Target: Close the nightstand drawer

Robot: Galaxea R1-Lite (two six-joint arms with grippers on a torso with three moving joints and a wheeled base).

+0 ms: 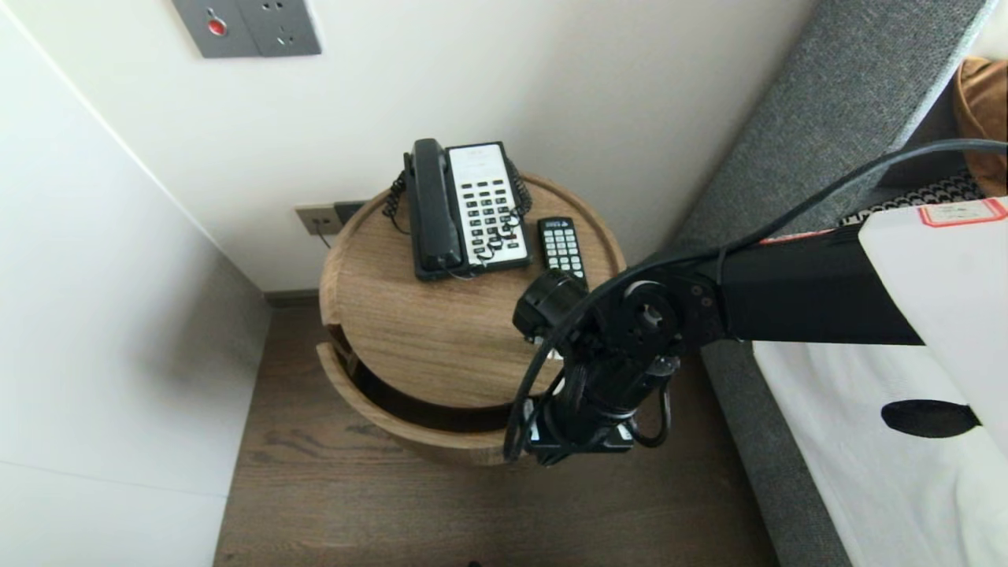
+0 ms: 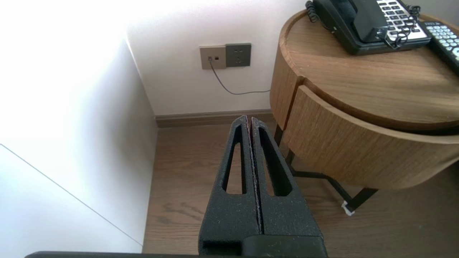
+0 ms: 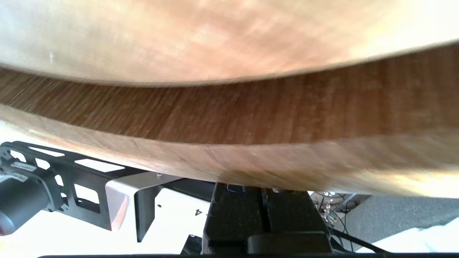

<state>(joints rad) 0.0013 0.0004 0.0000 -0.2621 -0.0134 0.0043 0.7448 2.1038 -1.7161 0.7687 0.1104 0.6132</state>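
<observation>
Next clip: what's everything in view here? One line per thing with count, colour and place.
bedside table: 1, round, light wood, in the corner beside the bed
drawer: 1, same wood, standing partly open at the table's front
telephone: 1, black and white, at the back of the tabletop
remote: 1, black, beside the telephone on the bed side
socket plates: 2, beige and dark grey, low on the wall
wall panel: 1, grey with red button, high on the wall
bed: 1, grey frame, white sheet, on the robot's right
cushion: 1, brown, on the bed
floor: brown wood
right gripper: 1, black, shut, close against the drawer's curved front
left gripper: 1, black, shut, parked in front of the table
</observation>
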